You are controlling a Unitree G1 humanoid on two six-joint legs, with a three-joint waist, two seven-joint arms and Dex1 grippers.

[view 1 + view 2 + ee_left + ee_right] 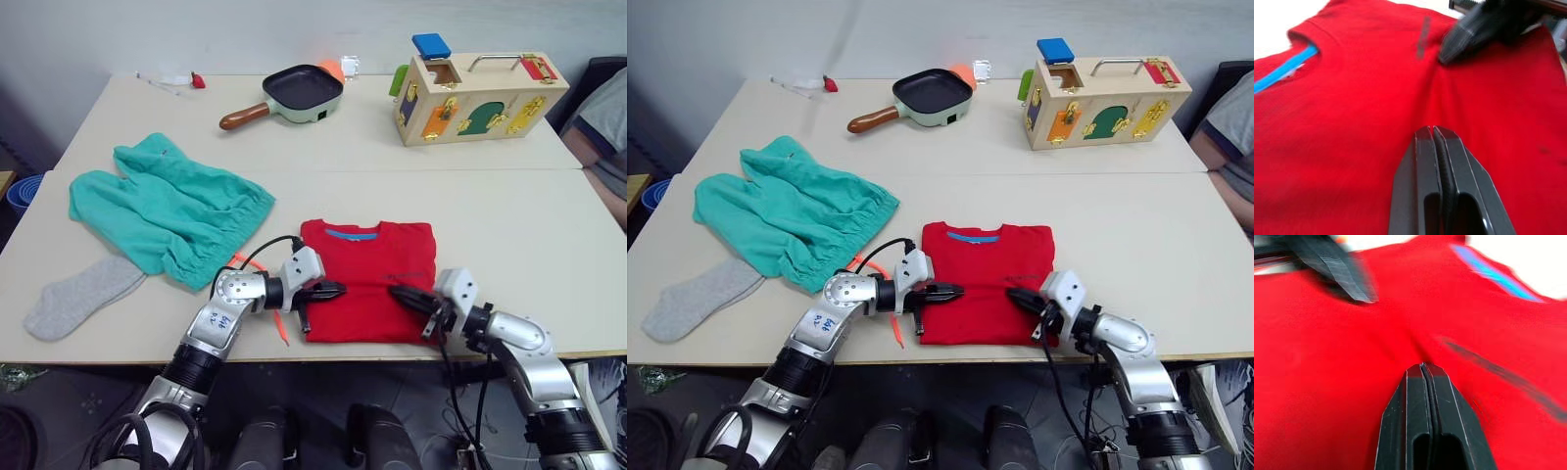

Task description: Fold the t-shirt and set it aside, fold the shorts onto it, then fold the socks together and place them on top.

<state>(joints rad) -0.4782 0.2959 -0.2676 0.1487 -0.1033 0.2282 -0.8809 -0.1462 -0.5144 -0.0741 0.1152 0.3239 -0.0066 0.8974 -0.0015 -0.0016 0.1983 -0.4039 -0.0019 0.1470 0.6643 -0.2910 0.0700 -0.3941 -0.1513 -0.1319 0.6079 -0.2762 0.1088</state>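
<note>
Jaws on both arms are pressed fully together, fingertip against fingertip, with no cloth caught between them. Your left gripper [331, 290] rests on the left part of the t-shirt [370, 264], pointing toward the right one. Your right gripper [400, 292] rests on the shirt's right part, pointing back at the left; the two tips are near each other but apart. In the left wrist view the closed left gripper [1433, 131] lies on red cloth that puckers into a shallow crease running toward the other arm's tips.

You will find the t-shirt folded into a compact rectangle at the near edge of the bench [529, 225], collar on the far side and the blue neck band [351, 235] showing. The shorts [171, 211] lie unfolded and rumpled to the left of the shirt, close to it, with the thin orange drawstring [279, 325] trailing past the left forearm toward the bench edge. One grey sock [80, 296] lies flat near the left corner, its top tucked under the hem of the shorts.

On the far half of the bench you see a small frying pan [294, 93] with a wooden handle and a wooden latch box [475, 93] with coloured doors and a metal carry handle. A person's arm [600, 127] shows at the right edge.
</note>
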